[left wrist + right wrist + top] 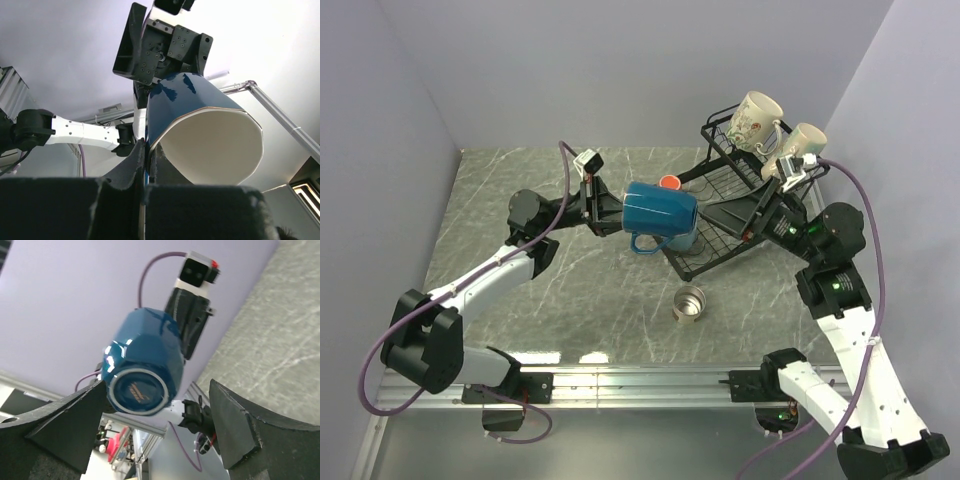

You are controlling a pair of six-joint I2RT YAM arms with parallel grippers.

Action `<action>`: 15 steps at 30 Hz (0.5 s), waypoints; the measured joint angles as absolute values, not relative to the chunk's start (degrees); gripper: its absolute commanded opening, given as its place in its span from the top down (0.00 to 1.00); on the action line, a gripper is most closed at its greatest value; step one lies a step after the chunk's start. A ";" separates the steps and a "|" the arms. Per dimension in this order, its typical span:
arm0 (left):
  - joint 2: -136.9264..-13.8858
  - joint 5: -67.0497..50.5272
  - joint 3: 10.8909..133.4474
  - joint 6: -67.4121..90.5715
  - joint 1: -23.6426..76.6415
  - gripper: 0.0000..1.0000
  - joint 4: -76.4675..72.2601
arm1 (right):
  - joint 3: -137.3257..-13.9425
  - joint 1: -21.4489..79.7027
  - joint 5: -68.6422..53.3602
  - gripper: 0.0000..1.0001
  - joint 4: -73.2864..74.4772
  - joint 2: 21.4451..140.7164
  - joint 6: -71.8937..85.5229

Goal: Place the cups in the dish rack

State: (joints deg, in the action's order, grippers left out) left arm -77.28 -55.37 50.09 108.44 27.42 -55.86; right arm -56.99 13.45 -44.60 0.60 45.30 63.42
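Observation:
My left gripper (608,208) is shut on the rim of a blue mug (660,210) and holds it on its side in the air at the left end of the black wire dish rack (722,186). In the left wrist view the fingers (131,167) pinch the mug's wall (200,125). My right gripper (752,214) is open and empty over the rack's lower tray, facing the mug's base (142,370). A second blue mug (687,240) and an orange mug (668,182) are partly hidden. The floral cream mug (755,120) and the other cream mug (802,140) sit in the upper basket. The steel cup (688,303) stands on the table.
The grey marble table (520,180) is walled by lilac panels on the left, back and right. A metal rail (640,380) with the arm bases runs along the near edge. My left arm's purple cable (565,160) arcs above the table.

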 measured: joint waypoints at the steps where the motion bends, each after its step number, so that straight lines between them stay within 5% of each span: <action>1: -77.28 -55.46 50.17 108.33 27.49 1.00 -55.68 | -56.99 13.47 -44.88 0.10 -0.56 45.54 63.99; 15: -78.02 -54.74 51.75 105.58 29.74 1.00 -51.99 | -60.66 20.67 -44.23 0.10 -1.78 50.83 62.19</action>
State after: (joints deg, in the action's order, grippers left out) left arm -78.02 -54.74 51.75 105.58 29.74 -51.99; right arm -60.66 20.67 -44.23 -1.78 50.83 62.19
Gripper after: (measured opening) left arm 0.034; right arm 0.896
